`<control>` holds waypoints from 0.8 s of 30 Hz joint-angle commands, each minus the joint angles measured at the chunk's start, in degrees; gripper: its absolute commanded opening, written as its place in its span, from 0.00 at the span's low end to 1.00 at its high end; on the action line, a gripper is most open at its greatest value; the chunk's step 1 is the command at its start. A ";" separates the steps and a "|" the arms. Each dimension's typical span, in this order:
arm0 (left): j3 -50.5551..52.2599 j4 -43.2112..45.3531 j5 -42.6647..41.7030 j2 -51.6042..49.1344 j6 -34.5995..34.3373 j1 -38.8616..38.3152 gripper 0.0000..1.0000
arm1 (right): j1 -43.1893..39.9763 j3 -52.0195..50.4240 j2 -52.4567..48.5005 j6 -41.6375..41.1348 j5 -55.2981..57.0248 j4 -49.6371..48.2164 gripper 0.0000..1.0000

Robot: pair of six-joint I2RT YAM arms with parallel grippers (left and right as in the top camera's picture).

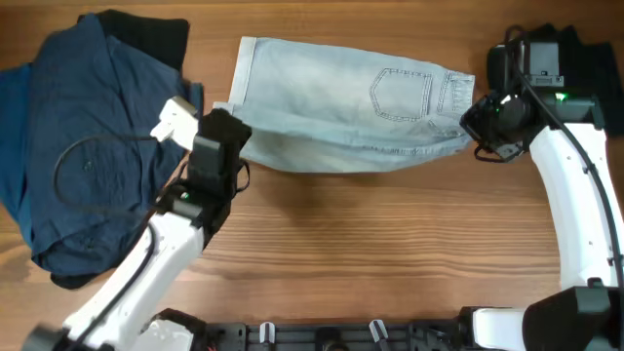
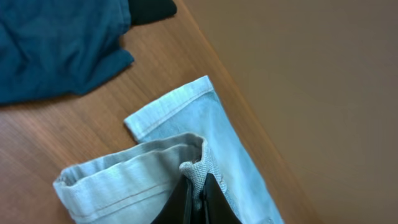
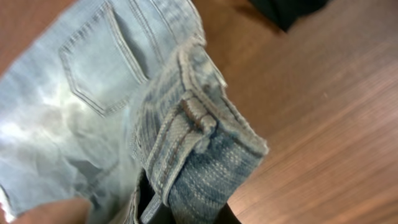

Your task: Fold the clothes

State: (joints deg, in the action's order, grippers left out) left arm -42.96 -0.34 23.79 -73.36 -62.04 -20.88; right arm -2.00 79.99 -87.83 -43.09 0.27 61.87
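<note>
The light-blue denim shorts [image 1: 341, 107] lie along the table's far side, doubled over lengthwise with one back pocket [image 1: 400, 93] facing up. My left gripper [image 1: 237, 134] is shut on the leg hem [image 2: 193, 167] at the shorts' left end, and a fold of denim shows pinched between its black fingers [image 2: 214, 199]. At the right end, my right gripper [image 1: 475, 125] is shut on the waistband [image 3: 205, 143]. The waistband and its belt loop drape over that gripper's jaws and hide most of them.
A dark blue garment [image 1: 88, 146] lies spread at the left, with a black one [image 1: 151, 34] behind it. More black cloth [image 1: 585, 54] sits at the far right corner. A cable [image 1: 78, 175] loops over the blue garment. The table's far edge [image 2: 249, 118] runs close behind the shorts.
</note>
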 commanded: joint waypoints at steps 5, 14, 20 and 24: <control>-3.89 16.55 2.08 -13.25 3.37 3.56 0.04 | -0.48 0.11 -6.80 -0.44 2.97 -9.57 0.04; -7.06 27.39 2.73 -15.50 8.33 6.80 0.04 | -0.50 0.11 -15.10 -0.37 3.02 -16.55 0.04; -8.52 34.51 2.67 -20.33 9.35 6.91 0.04 | -0.48 0.11 -15.15 -0.37 3.21 -20.52 0.04; -8.83 36.79 2.69 -24.44 9.35 6.91 0.04 | -0.48 0.11 -15.15 0.74 3.23 -23.23 0.04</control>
State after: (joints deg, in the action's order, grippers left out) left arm -49.91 35.00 22.70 -95.55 -54.43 -15.46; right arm -1.93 79.99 -102.15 -43.09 0.10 40.51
